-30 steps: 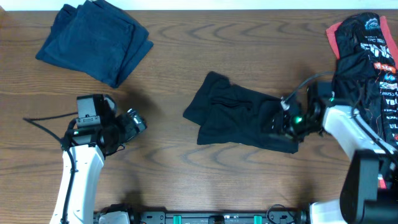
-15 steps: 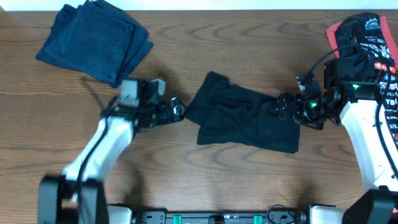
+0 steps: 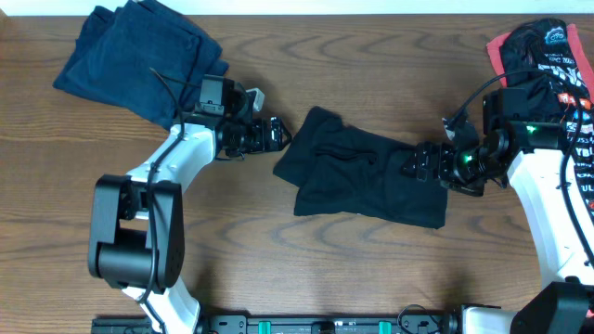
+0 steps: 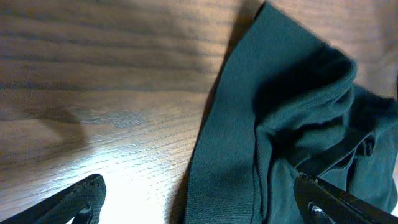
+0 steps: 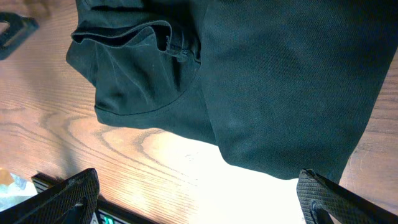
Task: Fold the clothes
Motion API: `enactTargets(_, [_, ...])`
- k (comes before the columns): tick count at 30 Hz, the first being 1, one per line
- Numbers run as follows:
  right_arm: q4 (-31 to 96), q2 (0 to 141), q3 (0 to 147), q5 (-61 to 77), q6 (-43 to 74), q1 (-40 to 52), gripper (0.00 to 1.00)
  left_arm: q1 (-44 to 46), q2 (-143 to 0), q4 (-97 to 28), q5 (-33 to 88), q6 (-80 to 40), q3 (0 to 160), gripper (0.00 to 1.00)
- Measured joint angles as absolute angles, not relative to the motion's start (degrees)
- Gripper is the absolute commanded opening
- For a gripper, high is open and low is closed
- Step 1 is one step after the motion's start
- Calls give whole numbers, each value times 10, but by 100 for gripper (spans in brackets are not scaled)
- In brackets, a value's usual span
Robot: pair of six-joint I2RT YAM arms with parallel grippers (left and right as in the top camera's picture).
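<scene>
We've got the black shirt [image 3: 362, 181] lying crumpled in the middle of the desk [image 3: 371, 65], half bunched up, with a collar or sleeve fold showing in the right wrist view. The left tool [image 3: 278, 133] sits just beside the shirt's upper left corner, low over the wood. Its jaws are spread wide with nothing between them. In its own camera, the shirt's edge [image 4: 273, 124] runs up between the two fingertips [image 4: 74, 199]. The right tool [image 3: 411, 165] is over the shirt's right end, also spread wide and not pinching anything. Its wrist view shows the fabric [image 5: 249, 81] laid out beyond both fingertips [image 5: 336, 199], with bare wood under them. At the far left corner there's a folded dark blue stack [image 3: 139, 60], well apart from the shirt. On the right edge sits a heap [image 3: 548, 65] of black stuff with red trim and white lettering, behind the right arm.
</scene>
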State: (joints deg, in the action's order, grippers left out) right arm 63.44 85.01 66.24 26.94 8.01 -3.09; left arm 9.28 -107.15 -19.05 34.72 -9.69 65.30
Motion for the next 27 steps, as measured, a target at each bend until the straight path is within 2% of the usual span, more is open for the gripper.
enactTargets(19, [636,850,662,269,74,-31,99,170,-1105,-187,376,-51,653,98])
enactTargets(27, [639,850,662,269,71,-31,98,173,-1117,-125,388,-77,654,98])
